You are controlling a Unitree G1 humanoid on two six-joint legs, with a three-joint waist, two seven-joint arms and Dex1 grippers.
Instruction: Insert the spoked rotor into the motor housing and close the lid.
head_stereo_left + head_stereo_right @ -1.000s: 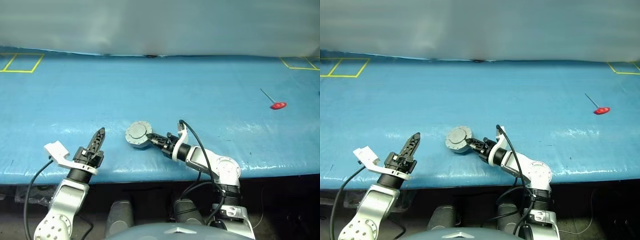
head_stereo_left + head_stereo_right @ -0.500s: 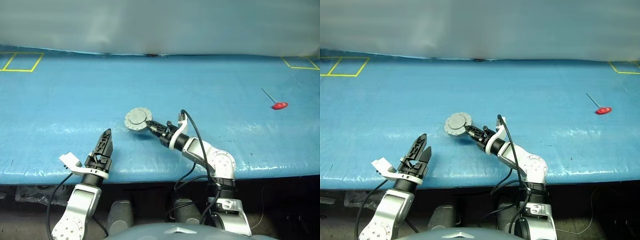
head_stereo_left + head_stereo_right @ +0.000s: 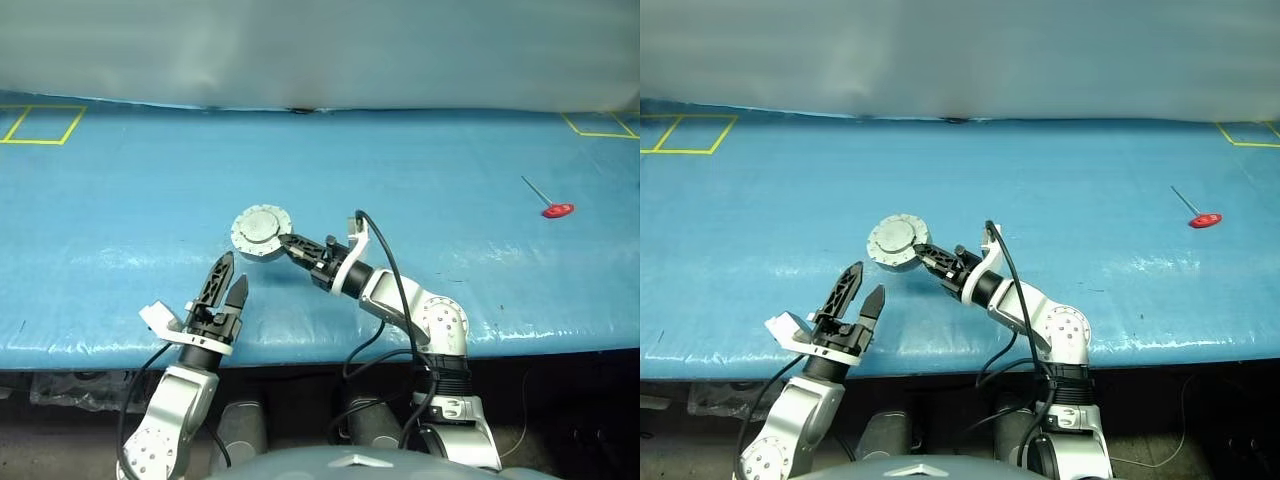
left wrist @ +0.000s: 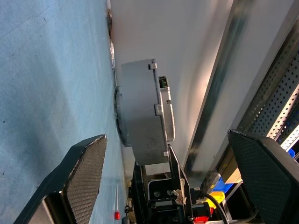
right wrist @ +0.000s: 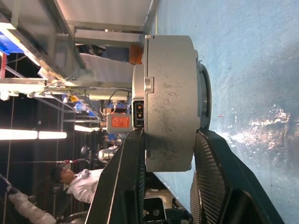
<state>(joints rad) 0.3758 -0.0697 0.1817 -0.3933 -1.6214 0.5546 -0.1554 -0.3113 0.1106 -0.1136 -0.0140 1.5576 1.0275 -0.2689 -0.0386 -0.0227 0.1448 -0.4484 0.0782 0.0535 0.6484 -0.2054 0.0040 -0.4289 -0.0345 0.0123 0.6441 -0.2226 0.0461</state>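
Gripping the closed motor housing (image 3: 260, 232) mid-frame — right gripper (image 3: 291, 243) clamping it, left gripper (image 3: 226, 280) hovering lower left — fingers spread wide

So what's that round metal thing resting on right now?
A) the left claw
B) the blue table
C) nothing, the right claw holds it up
C: the right gripper pinches the closed motor housing by its sides, while the left gripper stands open, apart from it.

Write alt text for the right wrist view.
The right gripper clamps its two black fingers on the rim of the closed silver motor housing, holding it above the blue table. A person sits in the dim background.
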